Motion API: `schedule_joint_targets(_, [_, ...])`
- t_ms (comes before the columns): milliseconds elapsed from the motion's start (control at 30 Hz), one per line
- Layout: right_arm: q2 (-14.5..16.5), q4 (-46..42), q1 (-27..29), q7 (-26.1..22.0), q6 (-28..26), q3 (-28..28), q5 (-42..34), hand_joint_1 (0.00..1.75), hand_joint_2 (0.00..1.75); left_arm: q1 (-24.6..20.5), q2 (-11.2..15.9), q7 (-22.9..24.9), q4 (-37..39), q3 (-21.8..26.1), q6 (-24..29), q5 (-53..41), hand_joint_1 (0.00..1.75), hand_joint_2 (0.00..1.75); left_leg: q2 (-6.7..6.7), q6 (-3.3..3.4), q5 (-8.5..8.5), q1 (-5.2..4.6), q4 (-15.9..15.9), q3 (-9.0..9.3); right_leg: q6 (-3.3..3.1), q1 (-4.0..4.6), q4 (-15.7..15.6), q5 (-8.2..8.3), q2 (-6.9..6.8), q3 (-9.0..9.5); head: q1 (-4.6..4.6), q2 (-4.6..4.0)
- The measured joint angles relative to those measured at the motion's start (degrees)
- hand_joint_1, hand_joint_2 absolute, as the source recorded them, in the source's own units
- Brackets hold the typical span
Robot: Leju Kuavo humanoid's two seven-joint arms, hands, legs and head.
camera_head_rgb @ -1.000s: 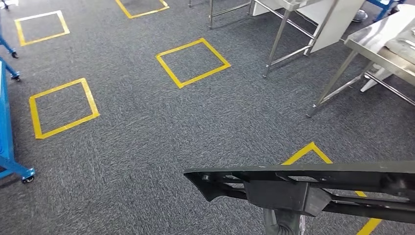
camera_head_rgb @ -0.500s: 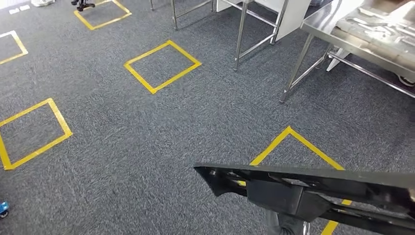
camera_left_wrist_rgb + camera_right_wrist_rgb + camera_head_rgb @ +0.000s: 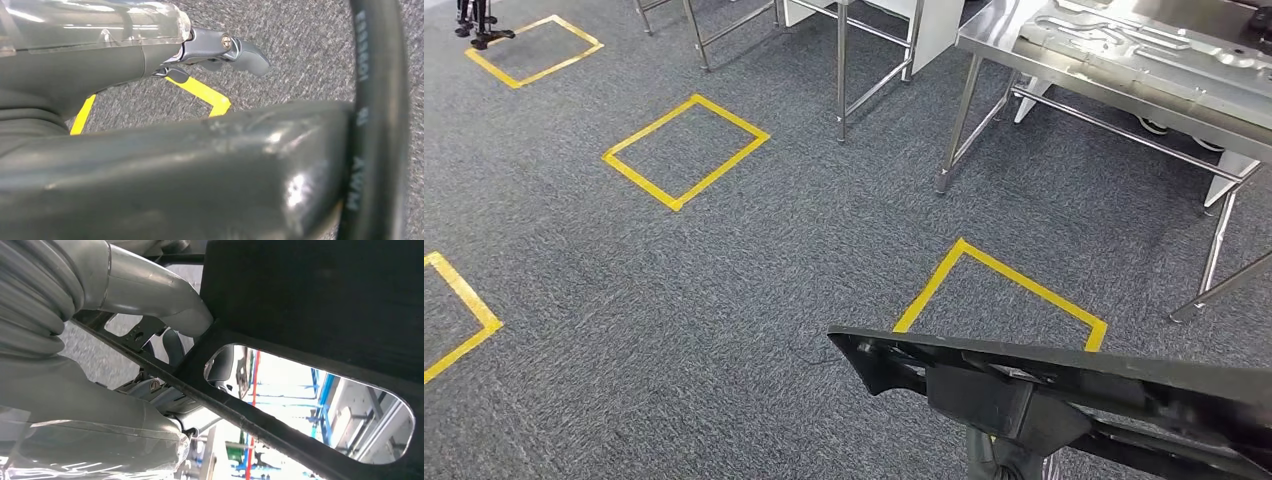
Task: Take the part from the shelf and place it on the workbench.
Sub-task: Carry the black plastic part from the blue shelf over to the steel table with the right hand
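Right robot hand [image 3: 150, 355] grips black part [image 3: 1064, 385] | left robot hand [image 3: 215, 50] – grip unclear | steel workbench [image 3: 1114, 60] ahead

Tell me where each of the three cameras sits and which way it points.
Head view: high on the body, looking down at the carpet, a steel table and the carried black part.
Left wrist view: behind the left hand, facing carpet and yellow tape.
Right wrist view: behind the right hand, against the part.
Head and left wrist views share the tape.
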Motion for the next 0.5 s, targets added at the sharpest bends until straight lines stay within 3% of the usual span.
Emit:
schedule_joint_targets(33, [0.00, -0.03, -0.02, 0.00, -0.07, 0.00, 0.10, 1.75, 1.75, 0.01, -0.02, -0.02, 0.00, 0.02, -0.01, -0.08, 0.00, 0.00, 0.73, 0.37, 0.15, 0.12, -0.28, 0.09, 0.26, 0.10, 1.67, -1.09, -1.70, -0.82, 0.01, 0.00])
schedule_joint_targets(100, [0.00, -0.07, -0.11, 0.01, -0.11, 0.00, 0.20, 1.75, 1.75, 0.19, -0.03, -0.07, 0.00, 0.10, -0.01, -0.22, 0.00, 0.00, 2.28, 0.79, 0.14, 0.03, -0.43, 0.15, 0.66, 0.03, 8.03, -4.54, -4.95, -3.95, 0.02, 0.00])
schedule_joint_targets(167, [0.00, -0.05, -0.10, 0.01, -0.21, -0.01, 0.21, 1.75, 1.75, 0.37, -0.02, -0.07, 0.00, 0.27, -0.02, -0.32, 0.00, 0.00, 3.97, 0.86, -0.01, -0.04, -0.40, 0.18, 0.91, -0.25, 13.71, -6.46, -5.83, -6.90, 0.01, 0.00])
schedule_joint_targets(200, [0.00, -0.04, -0.06, 0.01, -0.29, -0.01, 0.21, 1.75, 1.75, 0.38, -0.03, -0.07, 0.00, 0.36, -0.02, -0.37, 0.00, 0.00, 4.82, 0.79, -0.13, -0.04, -0.39, 0.26, 0.97, -0.37, 13.97, -5.87, -6.05, -7.06, 0.01, 0.00])
schedule_joint_targets(267, [0.00, -0.04, -0.05, 0.01, -0.45, -0.02, 0.22, 1.75, 1.75, 0.31, -0.08, -0.07, 0.00, 0.47, -0.03, -0.43, 0.00, 0.00, 6.34, 0.45, -0.45, -0.03, -0.39, 0.67, 0.86, -0.44, 8.51, -2.26, -7.26, -4.15, 0.02, 0.00])
schedule_joint_targets(300, [0.00, -0.04, -0.08, 0.02, -0.47, -0.02, 0.22, 1.75, 1.75, 0.28, -0.11, -0.07, 0.00, 0.50, -0.03, -0.43, 0.00, 0.00, 7.02, 0.19, -0.67, -0.14, -0.37, 0.94, 0.67, -0.20, 4.65, -0.81, -8.87, -2.10, 0.02, 0.00])
schedule_joint_targets(367, [0.00, -0.07, -0.14, 0.02, -0.50, -0.02, 0.23, 1.75, 1.75, 0.23, -0.15, -0.07, 0.00, 0.59, -0.04, -0.43, 0.00, 0.00, 8.25, -0.41, -1.14, -0.42, -0.32, 1.42, 0.00, 0.34, -0.16, 0.39, -10.93, 0.33, 0.02, 0.00])
schedule_joint_targets(400, [0.00, -0.09, -0.14, 0.02, -0.55, -0.02, 0.23, 1.75, 1.75, 0.20, -0.15, -0.07, 0.00, 0.64, -0.04, -0.44, 0.00, 0.00, 8.85, -0.71, -1.32, -0.56, -0.33, 1.63, -0.31, 0.60, -0.74, 0.19, -11.13, 0.50, 0.01, 0.00])
schedule_joint_targets(467, [0.00, -0.12, -0.04, 0.02, -0.71, -0.02, 0.24, 1.75, 1.75, 0.00, -0.14, -0.08, 0.00, 0.69, -0.04, -0.56, 0.00, 0.00, 10.11, -1.27, -1.59, -0.60, -0.48, 1.99, -0.94, 0.63, -0.88, 0.31, -9.60, 0.42, 0.01, 0.00])
schedule_joint_targets(500, [0.01, -0.17, 0.05, 0.01, -0.82, -0.03, 0.26, 1.75, 1.75, -0.15, -0.14, -0.11, 0.00, 0.70, -0.04, -0.65, 0.00, 0.00, 9.84, -1.60, -2.01, -0.54, -0.22, 2.09, -1.26, 0.50, -1.09, 0.43, -8.91, 0.52, 0.01, 0.00])
